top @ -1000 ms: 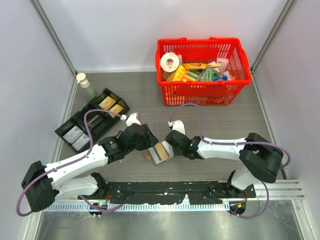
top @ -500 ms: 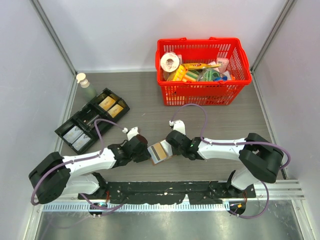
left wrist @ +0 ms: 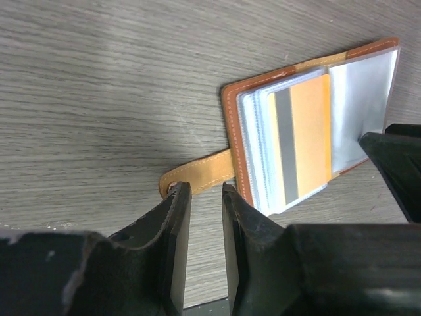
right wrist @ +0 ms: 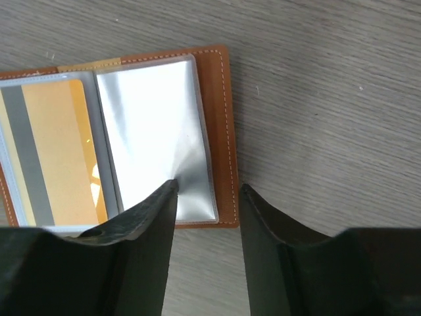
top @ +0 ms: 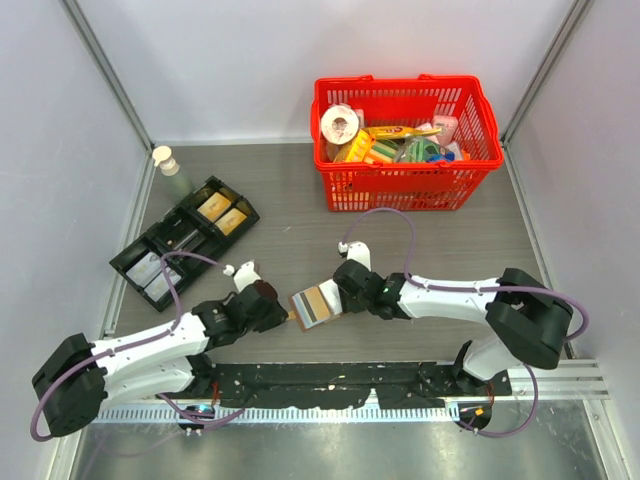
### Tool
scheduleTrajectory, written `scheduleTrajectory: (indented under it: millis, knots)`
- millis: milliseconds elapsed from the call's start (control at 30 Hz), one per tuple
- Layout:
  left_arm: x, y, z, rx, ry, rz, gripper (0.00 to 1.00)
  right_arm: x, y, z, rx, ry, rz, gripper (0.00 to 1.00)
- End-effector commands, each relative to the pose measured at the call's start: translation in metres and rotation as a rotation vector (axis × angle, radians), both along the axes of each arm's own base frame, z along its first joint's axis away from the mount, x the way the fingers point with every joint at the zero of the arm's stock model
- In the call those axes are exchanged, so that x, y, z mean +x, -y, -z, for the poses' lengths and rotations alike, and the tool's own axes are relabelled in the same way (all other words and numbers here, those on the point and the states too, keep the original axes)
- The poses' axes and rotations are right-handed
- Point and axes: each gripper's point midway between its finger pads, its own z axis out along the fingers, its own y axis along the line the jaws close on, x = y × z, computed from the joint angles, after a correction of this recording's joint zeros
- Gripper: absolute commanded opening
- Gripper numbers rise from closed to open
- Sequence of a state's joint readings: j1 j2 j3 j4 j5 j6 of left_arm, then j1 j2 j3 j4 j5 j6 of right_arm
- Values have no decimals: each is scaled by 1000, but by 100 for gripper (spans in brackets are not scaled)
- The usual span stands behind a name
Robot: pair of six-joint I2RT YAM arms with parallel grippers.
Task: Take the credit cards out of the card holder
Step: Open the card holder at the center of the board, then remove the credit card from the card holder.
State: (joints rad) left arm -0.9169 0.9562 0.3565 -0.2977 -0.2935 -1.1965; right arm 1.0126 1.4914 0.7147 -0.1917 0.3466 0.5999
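Observation:
The brown leather card holder (top: 312, 305) lies open on the table between my two grippers. Its clear sleeves show an orange card with a grey stripe (left wrist: 299, 141), which also shows in the right wrist view (right wrist: 52, 151). My left gripper (left wrist: 202, 189) is narrowly open and empty, with its tips at the end of the holder's closing tab (left wrist: 197, 176). It sits just left of the holder in the top view (top: 283, 313). My right gripper (right wrist: 208, 187) is open and straddles the holder's right edge. One of its fingers (right wrist: 154, 217) rests on a clear sleeve (right wrist: 154, 125).
A red basket (top: 405, 185) full of groceries stands at the back. A black compartmented tray (top: 185, 240) and a small bottle (top: 168, 162) are at the left. The arms' mounting rail (top: 330, 385) runs along the near edge.
My left gripper has drawn back to the left off the holder. The holder has shifted slightly left. The right gripper stays at the holder's right edge.

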Motion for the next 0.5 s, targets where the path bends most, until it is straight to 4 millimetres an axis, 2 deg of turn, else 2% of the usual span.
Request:
scheduleTrajectory:
  millis: [0,67,133,267,367,467]
  knots:
    - [15,13,-36,-15,73,21,31,4,-15,-46,80,34,-20,52]
    - [19,20,-51,-40,95,34,32,6,-21,-63,109,54,-32,58]
    - [23,27,-64,-64,117,44,34,8,-27,-74,139,65,-52,59]
    - [28,41,-78,-81,129,84,35,12,-35,-85,157,85,-71,59]
    - [30,48,-72,-68,117,104,34,11,-48,-90,208,91,-115,53]
    - [31,53,-59,-58,91,115,31,3,-61,-83,274,37,-166,44]
